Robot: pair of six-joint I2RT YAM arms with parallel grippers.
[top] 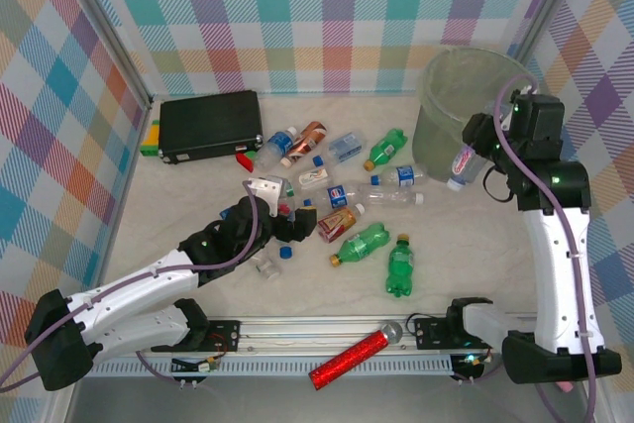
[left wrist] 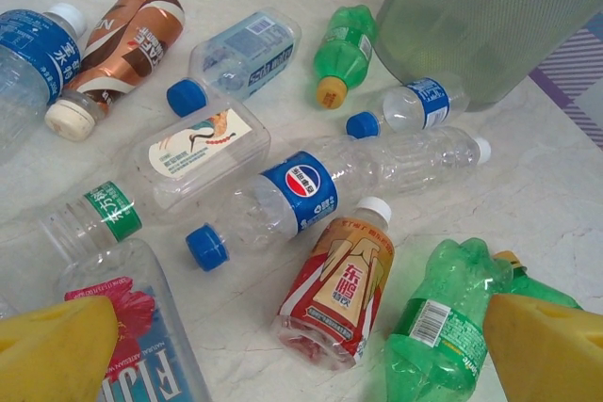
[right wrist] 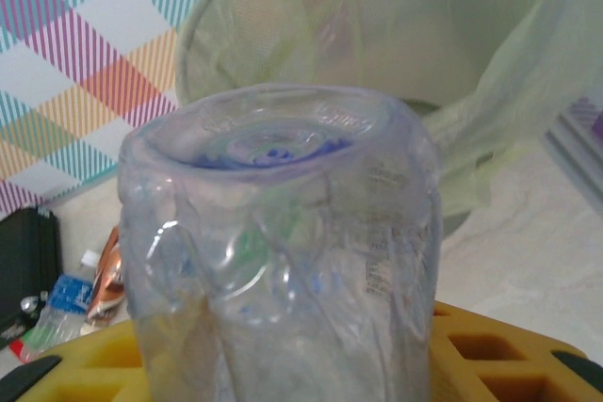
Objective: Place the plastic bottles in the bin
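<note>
Pastel plaid walls close in a pale marbled tabletop (top: pixel 466 255). The bin (top: pixel 446 116) stands toward the far right corner, its liner draped over the rim. Just outside its near wall the right gripper (top: pixel 475 151) is clamped on a clear bottle (top: pixel 459 167), long axis near upright, cap down, base toward the bin's rim. Left of the bin the other plastic bottles (left wrist: pixel 292 193) lie on their sides, pointing every way. A small bottle (left wrist: pixel 415 105) rests at the bin's foot, blue cap pointing away from it. Over them hangs the left gripper (left wrist: pixel 301 350), jaws spread wide, empty. A black case (top: pixel 210 124) lies well left of the bin, and a red glittery tube (top: pixel 349 359) lies well nearer than it.
</note>
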